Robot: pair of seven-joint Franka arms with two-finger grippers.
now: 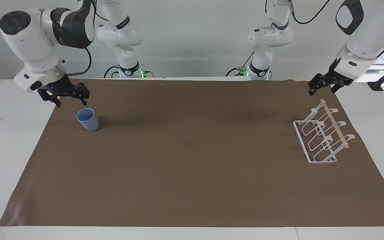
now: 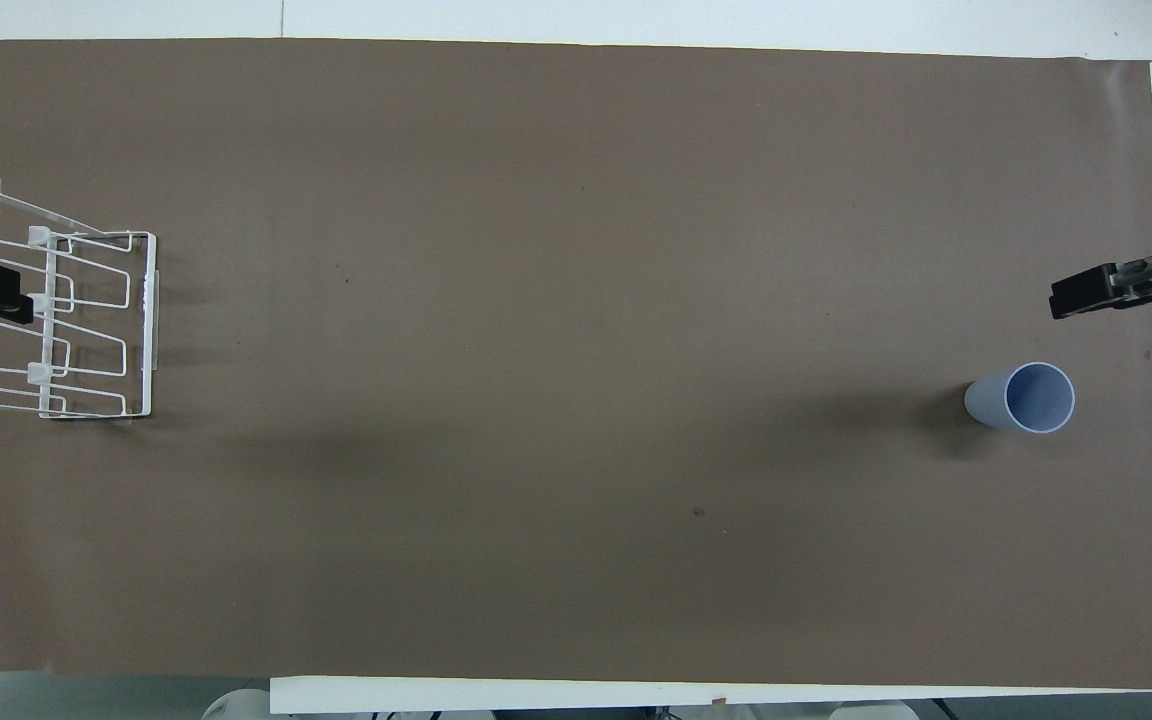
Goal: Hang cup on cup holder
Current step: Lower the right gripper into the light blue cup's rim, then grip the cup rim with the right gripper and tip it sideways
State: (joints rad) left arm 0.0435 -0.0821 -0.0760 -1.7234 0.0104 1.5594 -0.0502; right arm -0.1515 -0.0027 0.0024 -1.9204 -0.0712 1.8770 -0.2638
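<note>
Nothing of the hang accomplished so far; pick-up not yet made. Cup upright on the brown mat, mouth up, toward the right arm's end of the table, empty and untouched. Right gripper raised in the air, well above the cup's rim and off to one side, not around it, not in contact; fingers spread wide, nothing between them. In the overhead view the same gripper clear of the cup, with bare mat between the two. Cup holder at the left arm's end of the table, well apart from the cup, all prongs bare, wooden rod lying across the top. Left gripper up in the air over the robot-side end of the holder, apart from the rod, fingers likewise wide and empty; apparently waiting. Judged stage: approach to the cup, very start of the task. Remaining: lowering the right gripper around the cup wall, closing, lifting, carrying across the whole length of the mat (or handing over to the left arm), turning the cup mouth-down and slipping it over a prong, then release. Likely risk: smooth tapering wall, so a slipping grip or a knocked-over cup on approach.
</note>
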